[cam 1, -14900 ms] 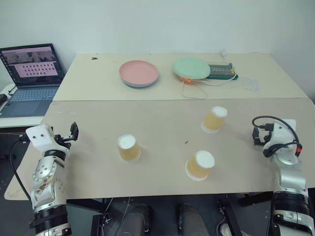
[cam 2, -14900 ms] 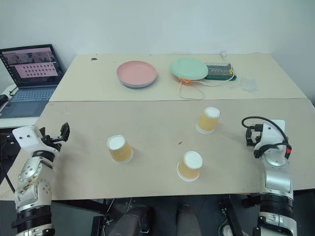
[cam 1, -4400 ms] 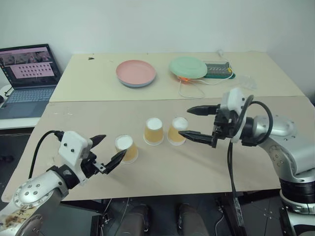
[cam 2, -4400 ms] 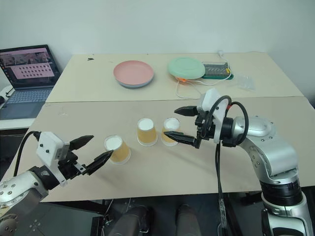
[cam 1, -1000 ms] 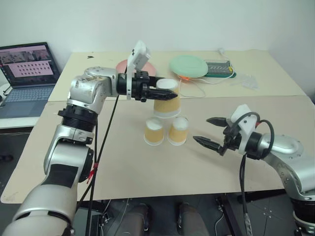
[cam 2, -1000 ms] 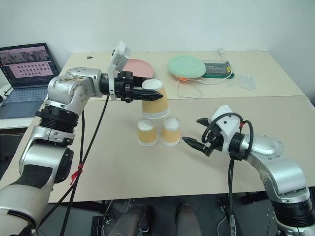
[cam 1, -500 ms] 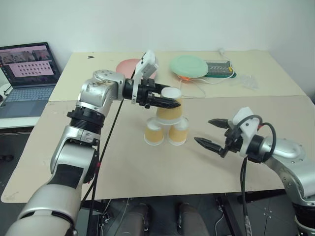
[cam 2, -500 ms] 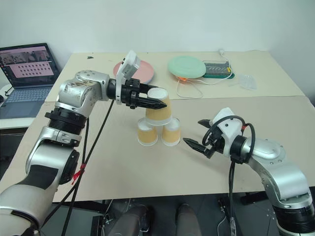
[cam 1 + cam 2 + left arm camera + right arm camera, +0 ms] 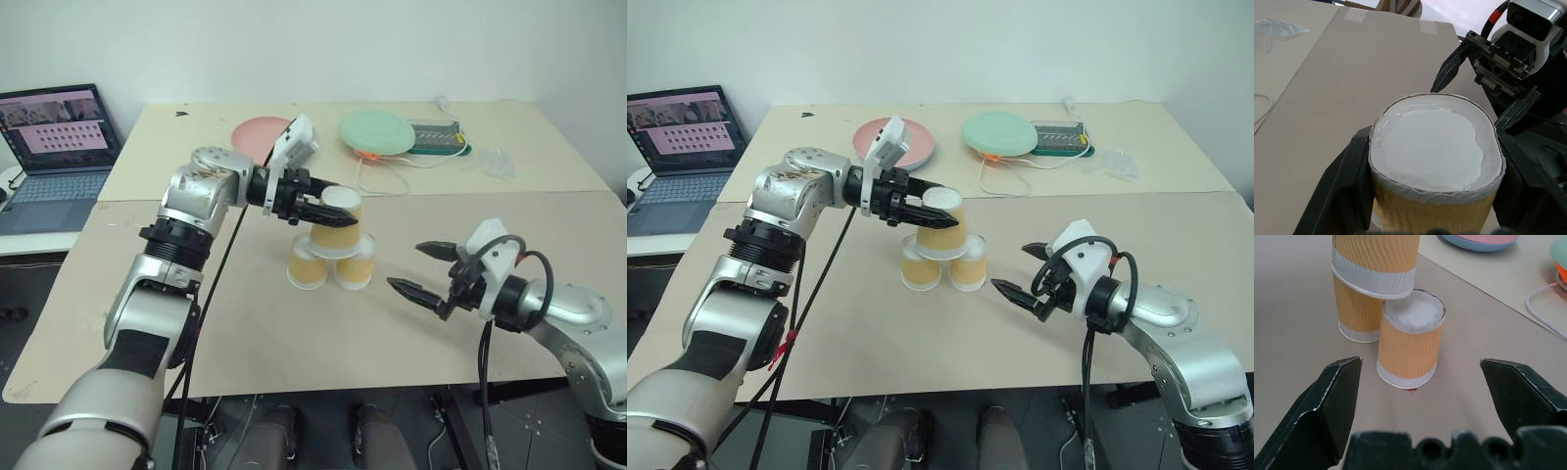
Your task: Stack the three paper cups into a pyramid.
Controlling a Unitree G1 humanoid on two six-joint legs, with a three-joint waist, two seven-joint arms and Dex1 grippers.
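Note:
Two of the three paper cups stand upside down and side by side on the table, with a small gap between them. The third cup [image 9: 336, 217] hangs over the gap between them, slightly tilted, its white rim at their flat ends. I cannot tell whether it rests on them. My left gripper [image 9: 340, 208] reaches in from the left and is shut on this top cup [image 9: 1435, 147], one black finger [image 9: 1344, 196] on each side. My right gripper [image 9: 421, 269] hovers open to the right of the pyramid, facing the cups [image 9: 1409, 345] with nothing in it.
On the far table are a pink plate [image 9: 257, 130], a green plate [image 9: 379, 130], a small green tray [image 9: 438, 139], a white cable [image 9: 387, 176] and a clear wrapper [image 9: 495, 162]. A laptop [image 9: 61, 137] stands at the far left.
My left gripper has lowered the top cup from just above the pair down to their flat ends. The right gripper has kept still and open.

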